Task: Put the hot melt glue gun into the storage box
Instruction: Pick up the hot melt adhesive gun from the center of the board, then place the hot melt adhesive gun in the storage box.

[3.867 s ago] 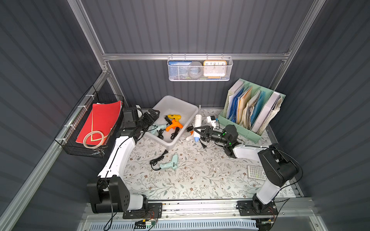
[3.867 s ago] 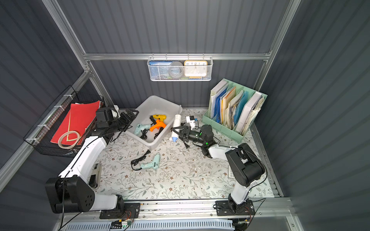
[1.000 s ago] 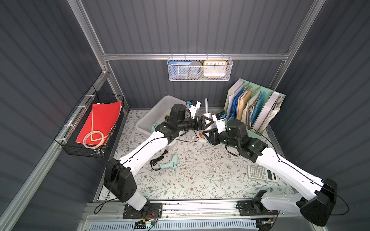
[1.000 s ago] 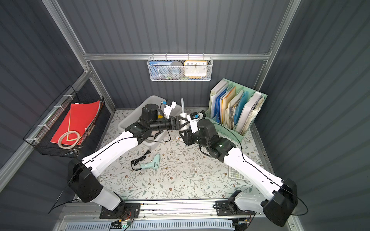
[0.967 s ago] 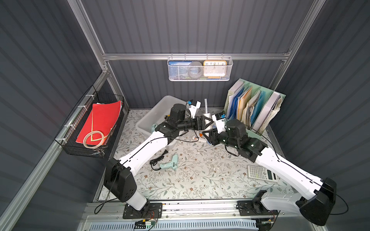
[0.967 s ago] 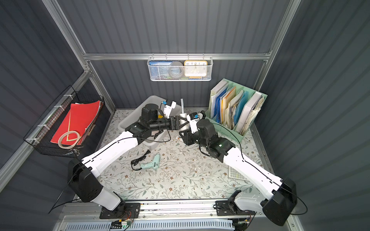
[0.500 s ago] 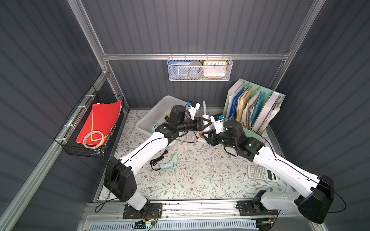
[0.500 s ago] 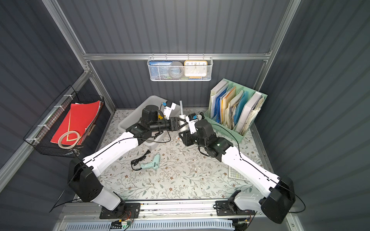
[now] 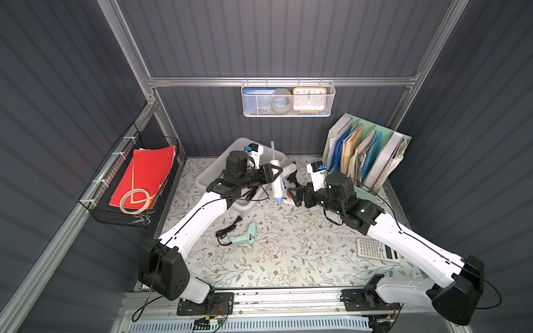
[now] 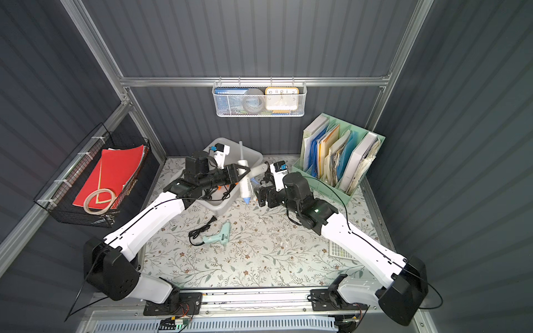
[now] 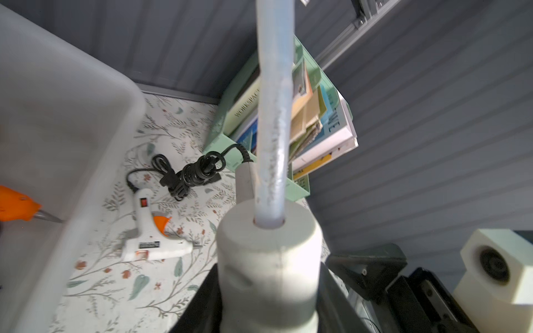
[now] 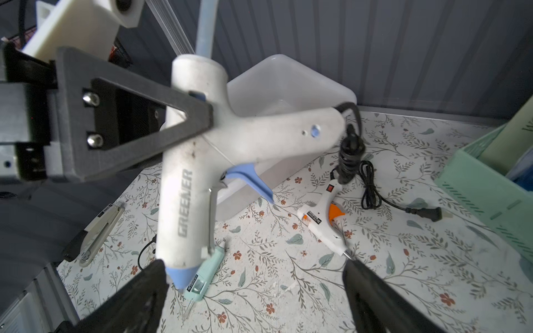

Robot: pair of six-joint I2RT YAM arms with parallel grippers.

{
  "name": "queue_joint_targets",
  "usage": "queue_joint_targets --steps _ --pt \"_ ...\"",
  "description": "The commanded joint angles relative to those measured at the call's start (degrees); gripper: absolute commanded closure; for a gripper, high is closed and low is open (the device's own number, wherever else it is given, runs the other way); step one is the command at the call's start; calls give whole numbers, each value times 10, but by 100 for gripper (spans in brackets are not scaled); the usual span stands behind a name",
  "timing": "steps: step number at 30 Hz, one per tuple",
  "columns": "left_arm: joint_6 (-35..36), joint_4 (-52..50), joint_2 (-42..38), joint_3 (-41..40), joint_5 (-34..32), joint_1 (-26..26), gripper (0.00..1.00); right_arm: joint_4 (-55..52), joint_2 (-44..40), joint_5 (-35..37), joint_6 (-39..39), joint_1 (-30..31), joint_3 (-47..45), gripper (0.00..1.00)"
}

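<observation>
While left pincer (image 9: 274,172) pinches glue gun (image 12: 187,187), right pincer (image 12: 253,268) spread; storage box (image 12: 291,77) partly hidden.

Left arm (image 9: 202,219) is hiding most of the storage box (image 9: 245,204) interior; orange glue gun (image 11: 14,207) is running off-frame.

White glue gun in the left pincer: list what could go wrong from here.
1. Only the left pincer grips the white glue gun, and the right pincer stands open, so it may swivel or slip.
2. Its bundled cord hangs from the handle and could snag on the storage box rim.
3. The glue stick at its back might strike the box wall.
</observation>
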Motion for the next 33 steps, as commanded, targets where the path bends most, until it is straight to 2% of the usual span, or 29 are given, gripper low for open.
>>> queue_joint_targets --steps 1,13,17,22,29,33 --pt "4 20 -54 5 -16 24 100 9 -24 34 0 -1 -14 1" --pt "-11 53 -94 -8 -49 127 100 10 -18 68 22 0 -31 1" --pt "-39 97 -75 -3 -22 152 100 14 -16 80 36 -1 -41 1" --pt "-83 156 -42 17 37 157 100 15 -14 101 57 -1 -52 1" --pt "-197 278 -10 16 131 157 100 25 -13 121 71 -1 -64 1" --pt "-241 336 -14 4 136 157 100 30 -13 119 78 -1 -67 1"
